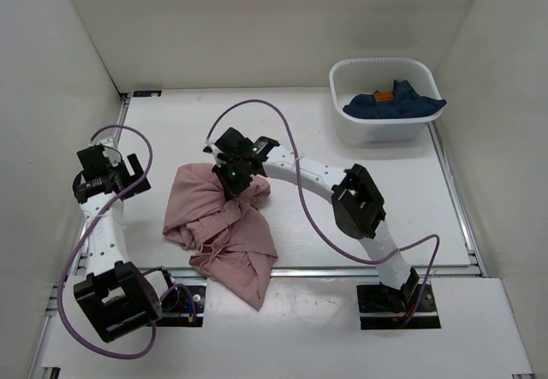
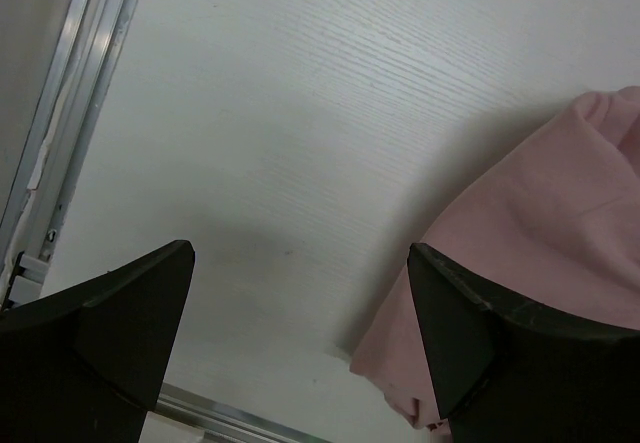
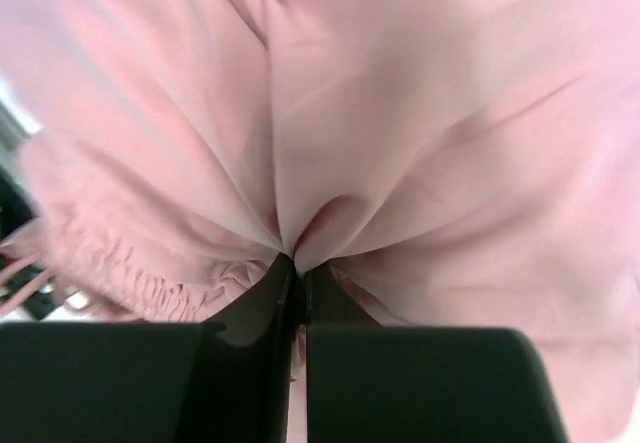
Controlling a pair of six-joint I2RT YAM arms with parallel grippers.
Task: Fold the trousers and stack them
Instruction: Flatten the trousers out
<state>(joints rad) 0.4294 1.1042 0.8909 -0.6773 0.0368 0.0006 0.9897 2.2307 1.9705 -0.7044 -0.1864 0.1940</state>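
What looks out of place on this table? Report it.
The pink trousers lie in a crumpled heap, one end trailing over the near rail, with the right pincer shut on a fold. In the white tub, the navy garment drapes over the rim.

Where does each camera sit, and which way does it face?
Top external: above and behind the robot, looking down on the table, left arm and right arm, the trousers, a bin holding a navy garment.
Left wrist: on the left arm, facing down at bare table and a trousers edge; its open left gripper frames the view.
Right wrist: on the right arm, close against pink cloth; right gripper shut on the trousers.
Shared: all three show the trousers.
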